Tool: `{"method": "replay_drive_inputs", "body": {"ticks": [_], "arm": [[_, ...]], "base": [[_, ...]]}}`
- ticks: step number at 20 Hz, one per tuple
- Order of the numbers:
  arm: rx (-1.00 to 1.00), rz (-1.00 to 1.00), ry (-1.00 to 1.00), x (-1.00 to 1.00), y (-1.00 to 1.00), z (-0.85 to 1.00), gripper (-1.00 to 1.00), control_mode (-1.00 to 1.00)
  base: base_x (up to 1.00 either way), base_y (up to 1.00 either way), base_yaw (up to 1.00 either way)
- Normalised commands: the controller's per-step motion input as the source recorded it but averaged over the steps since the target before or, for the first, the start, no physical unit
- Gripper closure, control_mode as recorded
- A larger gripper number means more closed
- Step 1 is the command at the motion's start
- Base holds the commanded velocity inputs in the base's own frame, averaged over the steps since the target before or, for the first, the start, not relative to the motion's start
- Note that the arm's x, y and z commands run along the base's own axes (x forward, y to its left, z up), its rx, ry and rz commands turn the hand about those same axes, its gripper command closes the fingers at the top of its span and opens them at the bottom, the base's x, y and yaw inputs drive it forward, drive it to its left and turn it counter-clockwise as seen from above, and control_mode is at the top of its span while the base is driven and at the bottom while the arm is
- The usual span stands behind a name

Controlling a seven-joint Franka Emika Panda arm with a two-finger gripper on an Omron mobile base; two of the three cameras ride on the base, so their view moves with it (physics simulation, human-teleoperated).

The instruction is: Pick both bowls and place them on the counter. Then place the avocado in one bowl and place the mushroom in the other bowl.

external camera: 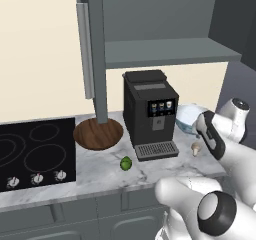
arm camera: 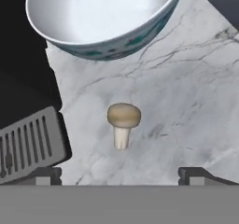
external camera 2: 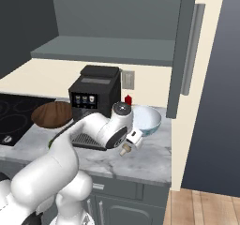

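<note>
Brown wooden bowl (external camera: 98,133) left on marble counter (external camera: 150,171), green avocado (external camera: 126,163) nearer the front edge, white blue-patterned bowl (arm camera: 100,17) upright at right, beige mushroom (arm camera: 123,122) lying just before it.

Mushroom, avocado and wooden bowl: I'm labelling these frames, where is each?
mushroom (arm camera: 123,116), hand view, on its cap.
avocado (external camera: 126,163), left base view, middle of the fruit.
wooden bowl (external camera: 98,133), left base view, inside its basin.
</note>
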Motion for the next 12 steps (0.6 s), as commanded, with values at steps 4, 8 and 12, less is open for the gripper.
{"method": "replay_drive_inputs", "body": {"ticks": [4, 8, 12], "arm": [[-0.09, 0.18, 0.00, 0.18, 0.04, -0.33, -1.00, -1.00], [-0.09, 0.20, 0.01, 0.31, -0.01, -0.33, -1.00, -1.00], [-0.09, 0.18, 0.07, 0.31, -0.01, -0.35, -1.00, -1.00]], "base": [[0.00, 0.00, 0.00], [0.00, 0.00, 0.00], [0.00, 0.00, 0.00]]}}
